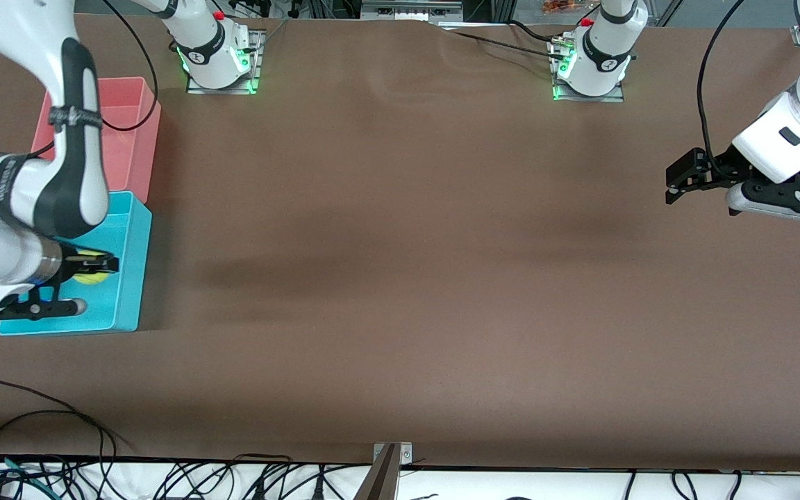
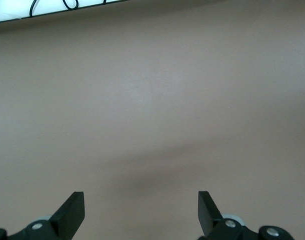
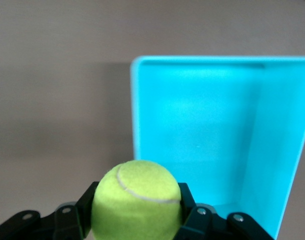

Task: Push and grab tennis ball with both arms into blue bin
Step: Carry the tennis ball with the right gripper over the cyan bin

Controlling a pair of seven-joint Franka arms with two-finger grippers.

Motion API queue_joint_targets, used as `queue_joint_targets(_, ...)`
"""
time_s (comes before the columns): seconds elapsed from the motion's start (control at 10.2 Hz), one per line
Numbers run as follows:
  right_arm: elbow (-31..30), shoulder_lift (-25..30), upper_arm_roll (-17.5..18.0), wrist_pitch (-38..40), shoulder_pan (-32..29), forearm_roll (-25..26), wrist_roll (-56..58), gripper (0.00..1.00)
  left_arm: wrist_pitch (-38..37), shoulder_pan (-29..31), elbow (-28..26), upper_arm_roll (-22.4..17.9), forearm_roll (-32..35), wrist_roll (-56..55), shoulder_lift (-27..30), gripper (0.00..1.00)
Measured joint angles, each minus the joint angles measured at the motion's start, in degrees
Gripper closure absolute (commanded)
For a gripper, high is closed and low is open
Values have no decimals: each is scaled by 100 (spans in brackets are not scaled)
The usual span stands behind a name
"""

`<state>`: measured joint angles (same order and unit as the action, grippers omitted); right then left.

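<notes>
The yellow-green tennis ball point(image 1: 91, 277) point(image 3: 137, 200) sits clamped between the black fingers of my right gripper point(image 1: 94, 266) point(image 3: 137, 207), which is shut on it and hangs over the blue bin point(image 1: 129, 278) point(image 3: 272, 150) at the right arm's end of the table. In the right wrist view the bin's bare inside shows past the ball. My left gripper point(image 1: 678, 182) point(image 2: 141, 212) hovers open over bare brown table at the left arm's end, nothing between its fingers; the left arm waits there.
A pink bin point(image 1: 137, 132) stands against the blue bin, farther from the front camera. Both arm bases point(image 1: 219, 59) point(image 1: 591, 66) are bolted along the table's back edge. Cables point(image 1: 39, 430) trail along the edge nearest the camera.
</notes>
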<state>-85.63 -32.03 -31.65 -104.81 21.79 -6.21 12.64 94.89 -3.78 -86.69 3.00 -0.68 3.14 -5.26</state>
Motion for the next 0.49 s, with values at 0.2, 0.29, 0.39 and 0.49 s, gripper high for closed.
queue_joint_targets(0.2,-114,-229,7,-65,-400,-81,12,80,-1,-1,2,3,0,0,-4,0)
queue_joint_targets(0.29,-269,-276,15,-121,-412,-81,12,80,-2,-1,2,3,0,0,-7,0)
queue_joint_targets(0.39,-477,-299,26,-185,-389,-81,42,81,-3,-1,2,3,0,0,-23,0)
queue_joint_targets(0.49,-670,-297,-5,-201,-384,-81,194,80,-3,-2,1,3,0,0,-52,0)
